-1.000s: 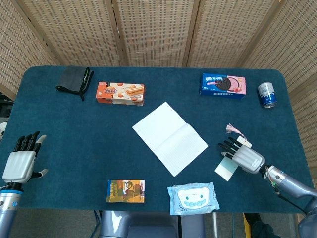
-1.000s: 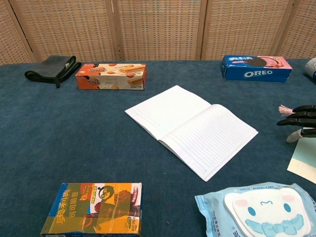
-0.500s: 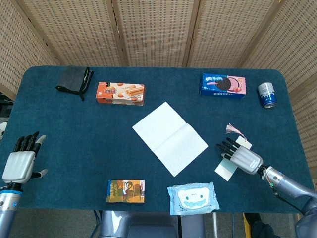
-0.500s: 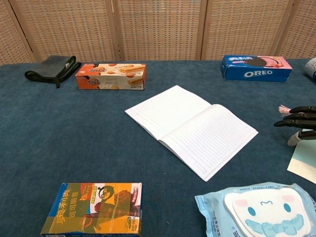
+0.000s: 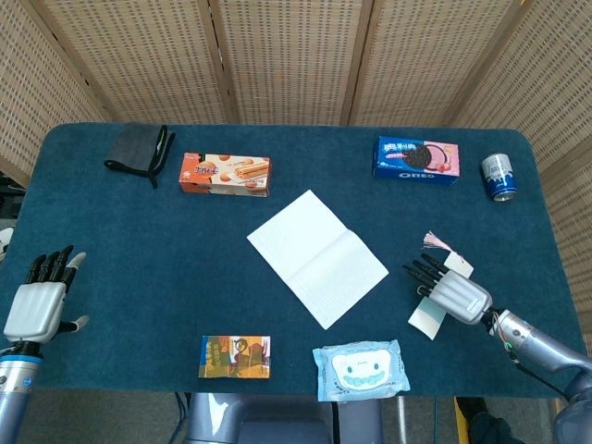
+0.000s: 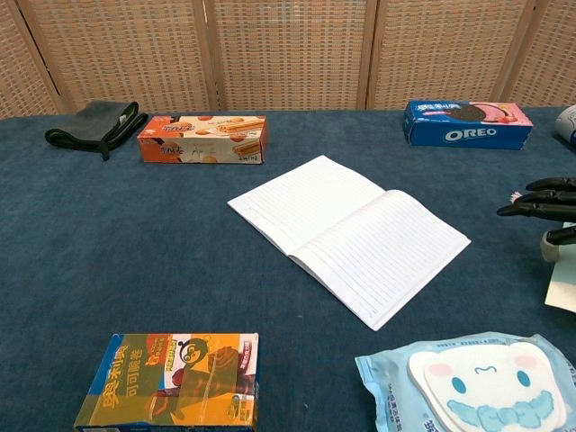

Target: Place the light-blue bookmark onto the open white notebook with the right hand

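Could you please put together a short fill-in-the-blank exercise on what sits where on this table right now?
1. The right hand rests over the light-blue ____, to the right of the open white notebook.
2. The blue can stands just right of the ____ box.
3. The left hand holds ____.
4. Near the table's front edge, the wet-wipes pack lies to the ____ of the orange-yellow snack box.

Missing words: bookmark; Oreo; nothing; right

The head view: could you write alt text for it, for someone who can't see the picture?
From above, the robot's right hand rests on a light-blue bookmark with a pink tassel, lying on a blue table just right of an open white notebook. The left hand lies open at the table's left edge. Snack boxes, a can, a dark cloth and a wipes pack lie around.
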You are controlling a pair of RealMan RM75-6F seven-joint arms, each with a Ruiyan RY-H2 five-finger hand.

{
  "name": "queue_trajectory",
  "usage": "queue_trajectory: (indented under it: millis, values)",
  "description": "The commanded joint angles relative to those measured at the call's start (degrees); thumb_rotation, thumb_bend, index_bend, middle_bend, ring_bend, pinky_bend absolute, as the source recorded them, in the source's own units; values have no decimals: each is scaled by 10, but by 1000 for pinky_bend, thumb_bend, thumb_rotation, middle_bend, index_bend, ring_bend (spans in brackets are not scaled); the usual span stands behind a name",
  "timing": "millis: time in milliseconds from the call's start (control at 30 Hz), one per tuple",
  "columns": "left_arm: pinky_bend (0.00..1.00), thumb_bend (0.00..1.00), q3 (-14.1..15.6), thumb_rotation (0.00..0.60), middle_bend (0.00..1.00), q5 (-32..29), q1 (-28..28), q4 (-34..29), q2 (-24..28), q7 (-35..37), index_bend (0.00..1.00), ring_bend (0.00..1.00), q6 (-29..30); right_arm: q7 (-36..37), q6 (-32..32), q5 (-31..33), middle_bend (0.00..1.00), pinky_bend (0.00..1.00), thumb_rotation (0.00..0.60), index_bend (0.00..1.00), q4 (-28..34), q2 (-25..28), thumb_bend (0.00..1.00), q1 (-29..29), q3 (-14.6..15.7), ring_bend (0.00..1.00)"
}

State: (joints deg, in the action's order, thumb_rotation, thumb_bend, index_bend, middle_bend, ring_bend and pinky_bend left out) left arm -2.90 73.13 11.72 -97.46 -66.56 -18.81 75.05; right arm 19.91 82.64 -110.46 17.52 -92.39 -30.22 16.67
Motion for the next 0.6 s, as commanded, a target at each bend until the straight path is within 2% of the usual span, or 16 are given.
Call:
queue_trajectory:
  millis: [33,167,300,467,600]
  values:
    - [0,0,0,600,0,-1,0,0,1,1,0,0,0,-6,19,8,0,0,600,546,13,12,260,-7,-11,0]
    - [0,0,-1,600,0,-2,1,-1,3,2,0,0,-2,-16,39,25,0,0,600,546,41,33,260,-28,-35,0]
    - [0,0,0,600,0,-2,2,-1,3,2,0,0,-4,-28,25,38,0,0,600,546,85,60,260,-65,-57,0]
    - [0,0,-1,600,0,-1,3,-1,5,4,0,0,-3,-76,-56,60,0,0,600,546,193,111,260,-142,-94,0]
    - [0,0,-4,600,0,-8,5,1,7,8,0,0,-9,-127,-146,85,0,0,600,546,287,142,308,-193,-121,0]
